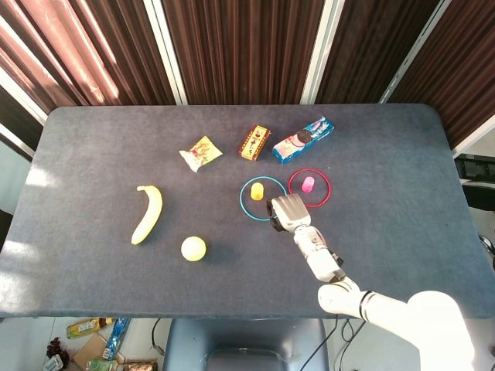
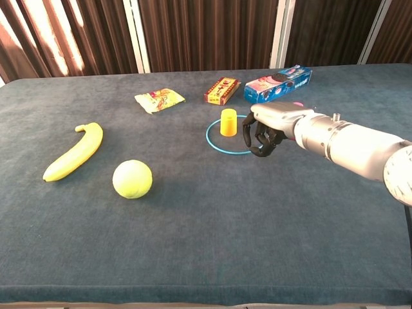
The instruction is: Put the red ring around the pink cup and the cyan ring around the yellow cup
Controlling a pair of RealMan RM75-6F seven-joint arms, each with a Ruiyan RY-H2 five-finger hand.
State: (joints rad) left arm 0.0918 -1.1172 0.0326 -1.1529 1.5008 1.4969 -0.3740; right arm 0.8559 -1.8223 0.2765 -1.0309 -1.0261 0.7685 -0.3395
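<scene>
Your right hand (image 1: 287,211) sits at the cyan ring's (image 1: 249,209) 4 o'clock edge, fingers curled, seemingly empty; ring circles the yellow cup (image 1: 257,192), looks done.

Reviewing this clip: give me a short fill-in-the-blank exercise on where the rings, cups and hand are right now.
1. The cyan ring lies flat around the ____ cup.
2. The pink cup stands inside the ____ ring.
3. The right hand is at the cyan ring's near-right ____.
4. Nearest the tennis ball lies the ____.

Missing words: yellow; red; edge; banana
</scene>
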